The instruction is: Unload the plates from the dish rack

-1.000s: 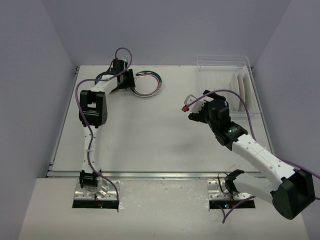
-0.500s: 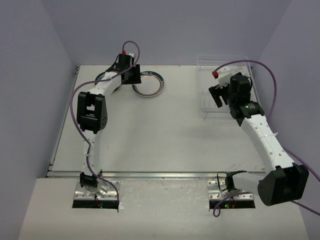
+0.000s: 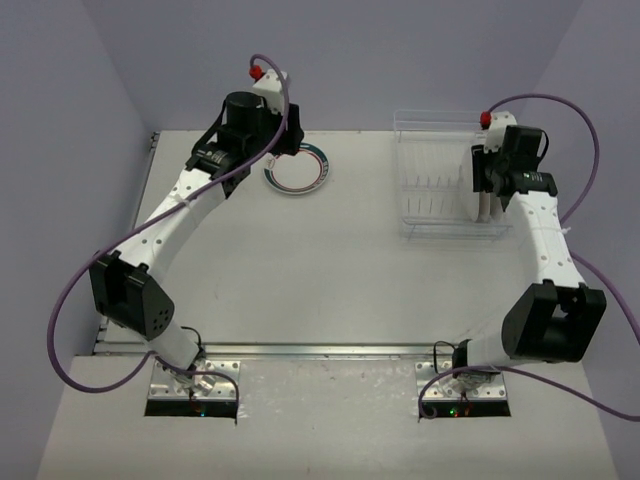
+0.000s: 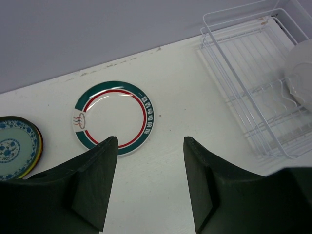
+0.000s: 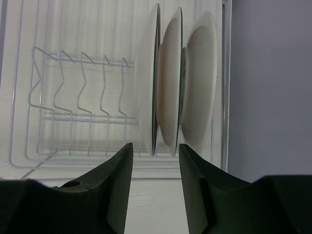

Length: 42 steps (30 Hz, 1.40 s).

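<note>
Right tool (image 5: 155, 145) is open to a medium gap and holds nothing. It hangs over the right end of the rack (image 3: 432, 175), pointed at three pale plates (image 5: 170, 83). The plates stand upright on edge, side by side in the rack's rightmost slots. In the right wrist view the gap between the fingers lines up with the lower edges of the left and middle plates. The third plate sits in line with the right finger. No finger visibly touches a plate; how close they are, cannot tell. The left plate shows a thin green edge line. In the top view the tool covers part of the plates, and white edges show just beside it. The rack sits at the far right of the bench (image 3: 300, 270).

Left tool (image 4: 149, 141) is half open and holds nothing, hovering above the far left part of the bench. The green-rimmed plate (image 4: 113, 118), white with a green and a red ring, lies flat on the bench just beyond the gap, slightly left. The left finger hides its near edge in the wrist view. The blue plate (image 4: 13, 146), patterned, lies flat at the left edge of that view on a dark, yellow-edged one. It is near the green-rimmed plate, not touching. The rack is well right of this tool.
</note>
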Tool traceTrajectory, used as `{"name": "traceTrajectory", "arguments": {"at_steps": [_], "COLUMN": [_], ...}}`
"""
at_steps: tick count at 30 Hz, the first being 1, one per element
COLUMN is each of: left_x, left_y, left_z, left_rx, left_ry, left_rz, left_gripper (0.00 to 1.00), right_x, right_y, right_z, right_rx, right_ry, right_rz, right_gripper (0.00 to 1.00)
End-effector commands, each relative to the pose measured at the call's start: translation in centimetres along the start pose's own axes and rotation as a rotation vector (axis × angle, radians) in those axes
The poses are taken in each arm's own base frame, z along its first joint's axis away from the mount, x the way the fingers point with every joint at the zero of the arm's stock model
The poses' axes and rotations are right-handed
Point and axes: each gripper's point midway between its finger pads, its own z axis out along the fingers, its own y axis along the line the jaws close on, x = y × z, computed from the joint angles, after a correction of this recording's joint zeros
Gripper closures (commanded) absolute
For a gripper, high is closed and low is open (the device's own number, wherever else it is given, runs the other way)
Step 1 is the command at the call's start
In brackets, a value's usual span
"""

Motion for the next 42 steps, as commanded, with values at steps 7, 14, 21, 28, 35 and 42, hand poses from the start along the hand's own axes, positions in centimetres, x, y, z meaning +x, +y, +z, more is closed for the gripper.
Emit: {"name": "traceTrajectory", "arguments": {"at_steps": [7, 14, 21, 28, 35, 42], "left_x": [0.8, 1.0, 1.6, 1.9, 2.5, 4.5], "left_y": [0.6, 0.5, 0.6, 0.5, 0.4, 0.2], "left_z": [-0.4, -0.2, -0.4, -0.5, 0.1, 0.9], "left_rx": [-0.024, -0.021, -0.026, -0.016, -0.014, 0.021], "left_ry": [0.007, 0.014, 0.025, 0.035, 0.066, 0.124], "left_rz": [0.025, 0.022, 0.024, 0.022, -0.006, -0.037], "left_gripper": [0.46, 0.46, 0.46, 0.45, 0.41, 0.39], "right_x": [-1.9, -1.6, -1.3, -0.5, 0.0, -2.3], "right_y": [0.1, 0.2, 0.2, 0.7, 0.8, 1.3], "right_z": [1.4, 2.9, 5.7, 7.8, 8.3, 5.6], "right_rx": [-0.050, -0.058, -0.067, -0.107, -0.138, -0.191], "right_ry": [-0.007, 0.019, 0.057, 0.092, 0.118, 0.100], "right_rz": [0.024, 0.013, -0.003, 0.032, 0.077, 0.158], "right_gripper": [0.59, 0.60, 0.62, 0.70, 0.82, 1.00]}}
